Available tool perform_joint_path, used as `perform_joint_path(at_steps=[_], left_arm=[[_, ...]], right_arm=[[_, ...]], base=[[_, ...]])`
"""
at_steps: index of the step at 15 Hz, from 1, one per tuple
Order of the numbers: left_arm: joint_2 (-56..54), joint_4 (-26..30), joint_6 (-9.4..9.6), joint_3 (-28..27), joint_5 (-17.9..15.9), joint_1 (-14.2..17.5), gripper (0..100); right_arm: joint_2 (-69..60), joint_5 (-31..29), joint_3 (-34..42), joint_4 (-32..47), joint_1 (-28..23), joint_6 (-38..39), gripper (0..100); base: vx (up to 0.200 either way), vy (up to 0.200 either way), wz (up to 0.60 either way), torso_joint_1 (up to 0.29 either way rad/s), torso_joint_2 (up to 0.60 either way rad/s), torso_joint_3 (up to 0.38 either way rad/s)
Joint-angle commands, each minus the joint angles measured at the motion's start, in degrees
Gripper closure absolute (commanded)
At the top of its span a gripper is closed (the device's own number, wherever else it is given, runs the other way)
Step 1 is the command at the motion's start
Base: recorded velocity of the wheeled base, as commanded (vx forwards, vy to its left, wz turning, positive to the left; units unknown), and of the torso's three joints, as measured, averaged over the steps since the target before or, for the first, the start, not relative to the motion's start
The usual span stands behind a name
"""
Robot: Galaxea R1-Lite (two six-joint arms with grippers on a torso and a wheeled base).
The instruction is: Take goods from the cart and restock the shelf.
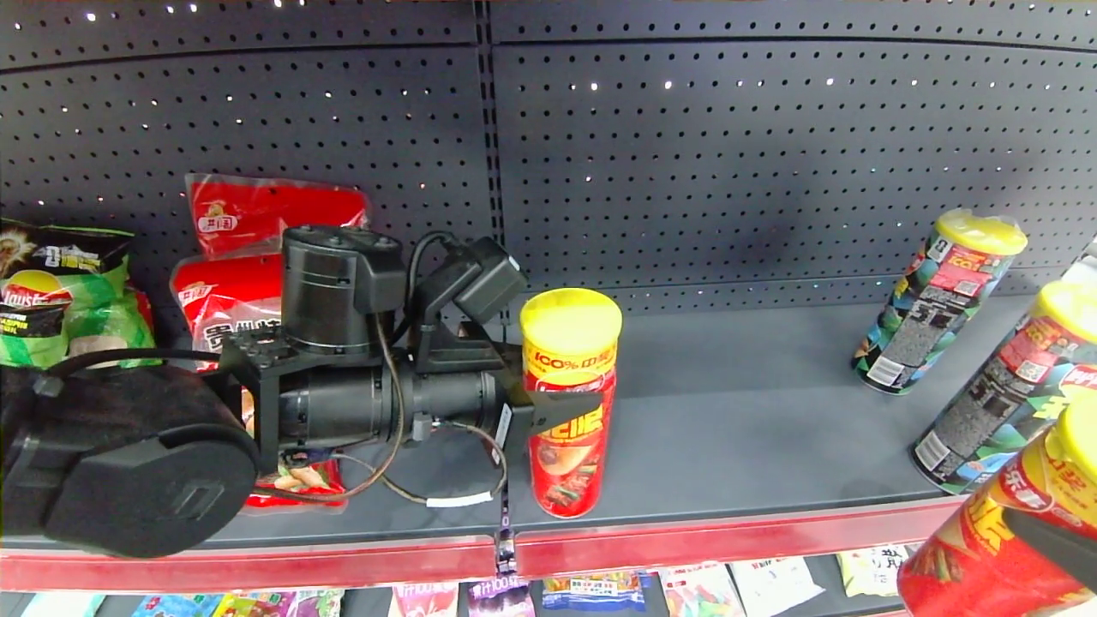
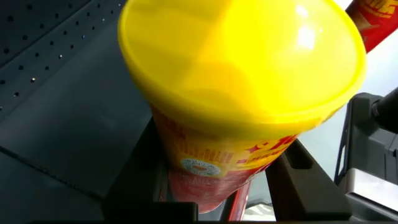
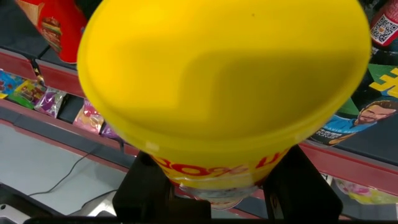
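A red chip canister (image 1: 567, 428) with a yellow lid stands upright near the front of the grey shelf (image 1: 754, 428), and my left gripper (image 1: 570, 403) is shut around its middle. In the left wrist view this canister (image 2: 242, 81) sits between the dark fingers (image 2: 140, 180) of the left gripper (image 2: 224, 186). At the lower right, in front of the shelf edge, my right gripper (image 1: 1050, 536) is shut on a second red canister (image 1: 1003, 540). From the right wrist its yellow lid (image 3: 224, 81) rises between the right gripper's (image 3: 224, 193) two fingers.
Two dark patterned canisters (image 1: 938, 300) (image 1: 1003, 394) with yellow lids stand at the shelf's right end. Red snack bags (image 1: 257, 214) and a green chip bag (image 1: 60, 291) stand at the back left. The shelf has a red front lip (image 1: 728, 536), with small packets (image 1: 600, 591) on the level below.
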Motion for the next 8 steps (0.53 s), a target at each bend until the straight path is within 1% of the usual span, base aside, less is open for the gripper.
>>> perform_joint_path(at_steps=[1, 8], left_arm=[[-0.3, 0.0, -0.05, 0.7, 0.0, 0.0, 100], [-0.8, 0.1, -0.14, 1.1, 0.1, -0.3, 100]], right_arm=[[0.4, 0.0, 0.0, 0.0, 0.0, 0.0, 100], [0.9, 0.0, -0.1, 0.0, 0.1, 0.0, 100]], base=[[0.000, 0.000, 0.00, 0.000, 0.00, 0.000], [0.000, 0.000, 0.00, 0.000, 0.00, 0.000]])
